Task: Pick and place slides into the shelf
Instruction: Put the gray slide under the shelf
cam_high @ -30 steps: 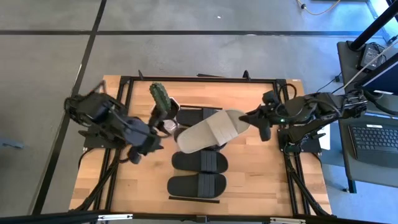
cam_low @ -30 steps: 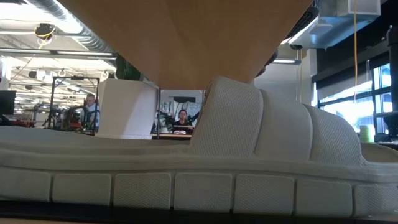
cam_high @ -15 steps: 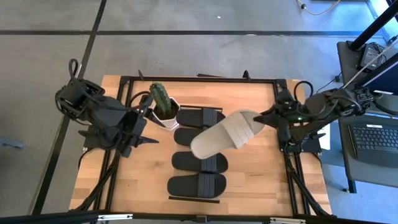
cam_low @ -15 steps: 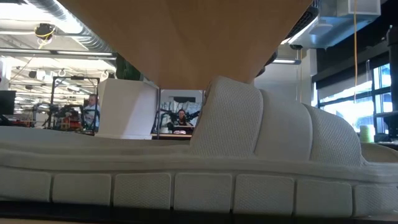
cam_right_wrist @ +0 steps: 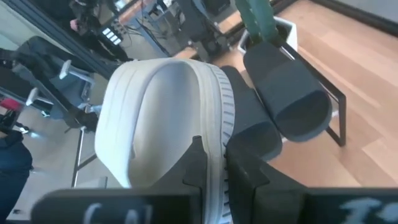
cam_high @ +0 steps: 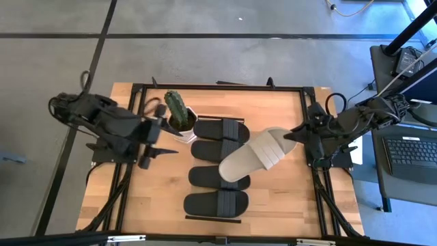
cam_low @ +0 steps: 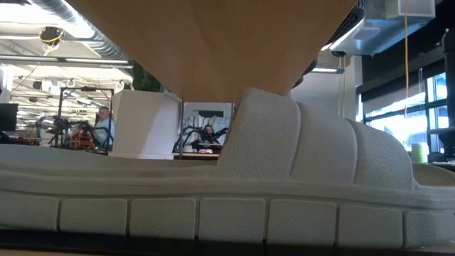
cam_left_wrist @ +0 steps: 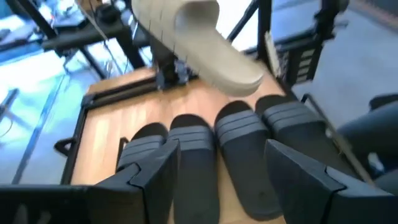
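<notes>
A grey-beige slide hangs tilted over the row of several black slides, with my right gripper shut on its right end. The black slides lie side by side, soles down, along the narrow light-wood shelf, which has a black bar at its near end. My left gripper stands open to the left of the row, holding nothing; its wrist view shows the black slides between its fingers, farther off. Another grey-beige slide fills the low view, resting on its sole. My right gripper pinches the rim of the grey-beige slide's end, the end nearest the strap, between its two fingers. The fingers come slanting down from the table's right side, along the slide. The slide is lifted clear, and its free end dips toward the black slides.
A cactus in a white pot stands just left of the far end of the row. Black frame rails run along the table's sides. A laptop sits off the table to the right. Bare wood lies left and right of the slides.
My right gripper has drawn back toward the table's right edge with the grey-beige slide, which has stayed lifted and shifted right and a little nearer, off the far slides. My left gripper has turned and shifted a little toward the table's far side, still beside the cactus pot, staying open.
</notes>
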Robot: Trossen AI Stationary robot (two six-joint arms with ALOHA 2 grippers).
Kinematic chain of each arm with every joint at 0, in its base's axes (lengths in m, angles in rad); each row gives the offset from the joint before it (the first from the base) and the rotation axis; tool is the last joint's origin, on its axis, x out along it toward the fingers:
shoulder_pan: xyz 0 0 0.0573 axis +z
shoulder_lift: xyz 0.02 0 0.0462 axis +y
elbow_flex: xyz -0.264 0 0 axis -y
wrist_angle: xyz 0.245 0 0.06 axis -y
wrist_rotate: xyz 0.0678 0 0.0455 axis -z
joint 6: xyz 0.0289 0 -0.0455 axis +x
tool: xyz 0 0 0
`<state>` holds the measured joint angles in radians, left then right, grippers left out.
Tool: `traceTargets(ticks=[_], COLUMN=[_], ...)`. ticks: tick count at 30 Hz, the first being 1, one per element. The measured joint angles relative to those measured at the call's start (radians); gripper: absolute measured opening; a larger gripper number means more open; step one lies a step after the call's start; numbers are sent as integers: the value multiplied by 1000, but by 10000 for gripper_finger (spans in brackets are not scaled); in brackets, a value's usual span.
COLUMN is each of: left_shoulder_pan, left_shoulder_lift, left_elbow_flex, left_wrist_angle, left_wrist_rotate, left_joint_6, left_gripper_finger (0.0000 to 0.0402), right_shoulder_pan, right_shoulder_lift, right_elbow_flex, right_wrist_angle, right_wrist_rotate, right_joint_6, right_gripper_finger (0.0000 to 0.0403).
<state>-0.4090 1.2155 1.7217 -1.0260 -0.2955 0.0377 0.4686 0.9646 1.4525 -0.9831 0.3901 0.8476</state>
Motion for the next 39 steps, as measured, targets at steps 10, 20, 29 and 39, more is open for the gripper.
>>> traceTargets(ticks=[10,20,29,39], left_shoulder_pan=[1,1,1,1], left_shoulder_lift=[-400,-706,-844,-863], left_elbow_flex=[-564,-892,-1041,-1068], left_wrist_angle=[385,562,630,632], left_wrist_rotate=[2,1,-8,-10], left_joint_6=[24,-3,-3,-10], left_gripper_finger=[224,224,225,225], right_shoulder_pan=[40,95,112,113], right_shoulder_lift=[-6,-46,-38,-73], right_elbow_flex=[0,0,-6,-180], right_wrist_angle=[-88,-296,-434,-513], right_wrist_rotate=[-2,-142,-256,-307], right_joint_6=[165,331,498,535], right_gripper_finger=[37,36,36,36])
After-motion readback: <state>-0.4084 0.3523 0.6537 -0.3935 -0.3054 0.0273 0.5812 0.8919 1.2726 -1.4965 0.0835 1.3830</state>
